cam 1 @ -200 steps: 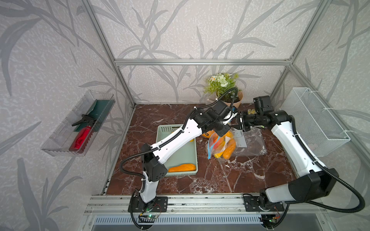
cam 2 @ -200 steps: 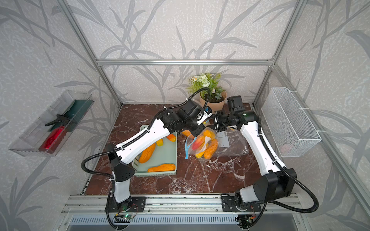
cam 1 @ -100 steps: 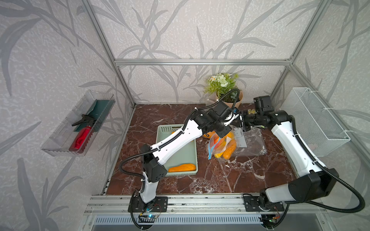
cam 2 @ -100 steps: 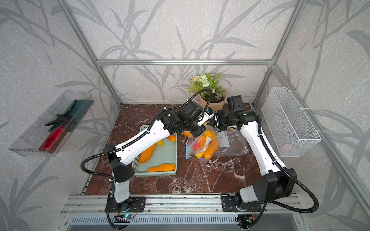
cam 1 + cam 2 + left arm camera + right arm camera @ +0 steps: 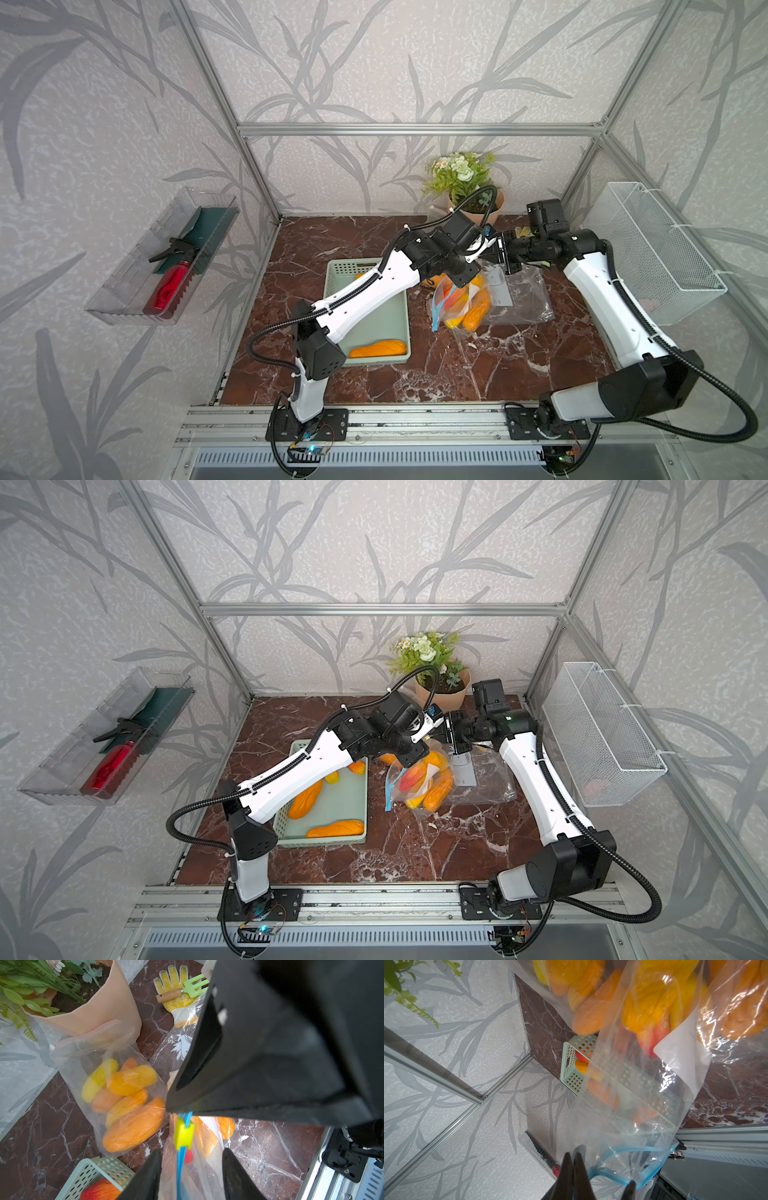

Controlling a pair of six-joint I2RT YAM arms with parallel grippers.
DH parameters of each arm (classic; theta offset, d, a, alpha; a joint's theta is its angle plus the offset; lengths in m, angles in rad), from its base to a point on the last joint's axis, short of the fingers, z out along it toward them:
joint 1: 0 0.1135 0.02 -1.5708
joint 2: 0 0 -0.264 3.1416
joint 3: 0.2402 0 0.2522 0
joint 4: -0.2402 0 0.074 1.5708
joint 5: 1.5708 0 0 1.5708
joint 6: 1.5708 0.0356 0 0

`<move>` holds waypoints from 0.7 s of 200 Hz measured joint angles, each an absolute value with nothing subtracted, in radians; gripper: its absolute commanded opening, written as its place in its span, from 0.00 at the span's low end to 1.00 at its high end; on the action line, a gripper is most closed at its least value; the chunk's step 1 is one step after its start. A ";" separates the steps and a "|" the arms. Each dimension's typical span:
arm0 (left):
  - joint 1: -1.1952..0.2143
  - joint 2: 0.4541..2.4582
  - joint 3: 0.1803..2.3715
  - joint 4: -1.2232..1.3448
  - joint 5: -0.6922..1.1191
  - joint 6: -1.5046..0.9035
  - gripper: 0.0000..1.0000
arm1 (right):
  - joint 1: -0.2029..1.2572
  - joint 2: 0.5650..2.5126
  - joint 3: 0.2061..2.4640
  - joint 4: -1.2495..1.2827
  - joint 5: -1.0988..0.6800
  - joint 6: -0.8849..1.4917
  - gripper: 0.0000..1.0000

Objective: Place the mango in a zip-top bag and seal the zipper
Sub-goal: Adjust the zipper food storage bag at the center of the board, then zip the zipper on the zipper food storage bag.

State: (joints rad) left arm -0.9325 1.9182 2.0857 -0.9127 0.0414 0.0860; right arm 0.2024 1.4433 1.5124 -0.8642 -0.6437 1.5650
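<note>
Right tool [image 5: 572,1156] pinches the zipper [image 5: 180,1163]; left tool [image 5: 191,1152] stands parted astride it.

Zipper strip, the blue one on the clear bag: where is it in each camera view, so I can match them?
Top views: in both, the zipper hangs at the bag's side facing the basket.
Left wrist: runs between the open left claw's fingers, with a yellow slider.
Right wrist: a blue loop beside the right claw, shut on the bag.
Shared landmark: the mint-green basket.
</note>
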 measured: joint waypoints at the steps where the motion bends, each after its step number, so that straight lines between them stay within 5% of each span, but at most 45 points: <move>1: -0.933 1.917 2.084 -0.912 0.041 0.086 0.50 | 0.203 1.443 1.514 -0.865 -0.643 1.564 0.00; 53: -0.926 1.909 2.081 -0.853 0.042 0.099 0.52 | 0.202 1.443 1.546 -0.878 -0.636 1.544 0.00; 101: -0.908 1.902 2.067 -0.778 0.031 0.124 0.71 | 0.201 1.441 1.543 -0.896 -0.636 1.535 0.00; 140: -0.899 1.853 1.977 -0.728 0.052 0.155 0.47 | 0.201 1.439 1.543 -0.896 -0.633 1.533 0.00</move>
State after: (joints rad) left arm -0.8993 1.8534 1.9770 -0.7277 0.0517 0.1547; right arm 0.2008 1.4395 1.5433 -0.8963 -0.6331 1.5333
